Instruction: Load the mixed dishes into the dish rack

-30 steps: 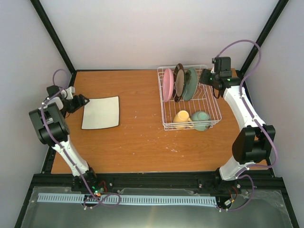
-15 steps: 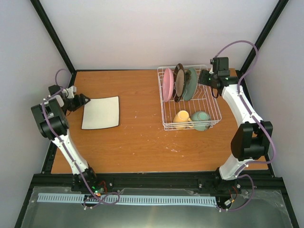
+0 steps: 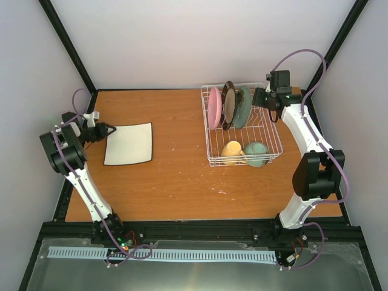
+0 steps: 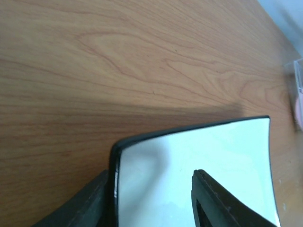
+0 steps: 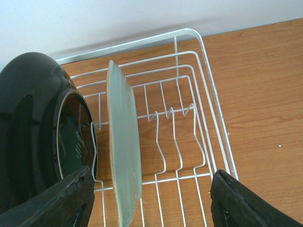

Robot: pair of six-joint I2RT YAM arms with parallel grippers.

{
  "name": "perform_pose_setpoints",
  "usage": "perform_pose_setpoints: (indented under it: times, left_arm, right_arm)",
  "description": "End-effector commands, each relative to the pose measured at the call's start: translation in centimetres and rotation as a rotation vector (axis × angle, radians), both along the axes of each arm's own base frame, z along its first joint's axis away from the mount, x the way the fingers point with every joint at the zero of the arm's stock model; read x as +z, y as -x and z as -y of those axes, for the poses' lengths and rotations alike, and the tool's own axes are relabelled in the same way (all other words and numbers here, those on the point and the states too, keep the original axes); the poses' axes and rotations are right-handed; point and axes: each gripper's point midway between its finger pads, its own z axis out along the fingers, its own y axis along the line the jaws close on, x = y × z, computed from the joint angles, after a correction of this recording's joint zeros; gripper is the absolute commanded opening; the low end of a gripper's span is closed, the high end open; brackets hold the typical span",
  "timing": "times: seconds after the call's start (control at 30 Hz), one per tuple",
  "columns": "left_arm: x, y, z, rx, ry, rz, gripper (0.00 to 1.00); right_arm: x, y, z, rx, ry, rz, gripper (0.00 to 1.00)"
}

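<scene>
Grasp begun on the white plate (image 4: 199,151).
The left fingers (image 4: 220,203) are narrowed from wide onto its edge, hold unconfirmed; the right fingers (image 5: 251,203) are held wide, empty, at the rack (image 5: 142,41).

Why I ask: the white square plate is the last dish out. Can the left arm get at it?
Probably yes: the left gripper is at the left edge of the white square plate, fingers straddling a corner, nothing blocking.

White square plate (image 3: 128,143) (dark-edged), orange wood-grain table (image 3: 176,176).
</scene>
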Motion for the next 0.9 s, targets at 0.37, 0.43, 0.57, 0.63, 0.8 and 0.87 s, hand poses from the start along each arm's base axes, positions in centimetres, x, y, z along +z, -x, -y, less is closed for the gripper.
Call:
perform_pose_setpoints:
  times: [0.37,0.43,0.57,0.63,0.8,0.87]
  left_arm:
    - [-1.4,6.8,-0.7,0.016,0.194,-0.083,0.13]
    - [-1.1,6.7,-0.7,0.014,0.203,-0.070,0.04]
    - [-0.7,6.5,-0.3,0.008,0.243,-0.055,0.00]
    - [-0.6,6.5,-0.1,0.004,0.261,-0.048,0.01]
    - [0.3,6.2,0.2,-0.002,0.314,-0.014,0.01]
    - [1.2,6.0,0.4,-0.004,0.337,0.011,0.01]
  right_arm:
    - [-1.2,0.0,-0.5,0.033,-0.018,-0.027,0.65]
    - [-1.5,0.0,-0.6,0.038,-0.022,-0.031,0.65]
    - [-1.7,0.0,-0.9,0.045,-0.033,-0.034,0.65]
    - [-1.6,0.0,-1.0,0.047,-0.037,-0.031,0.64]
    - [-1.6,0.0,-1.2,0.054,-0.050,-0.031,0.63]
    - [-1.4,0.0,-1.4,0.060,-0.058,-0.027,0.62]
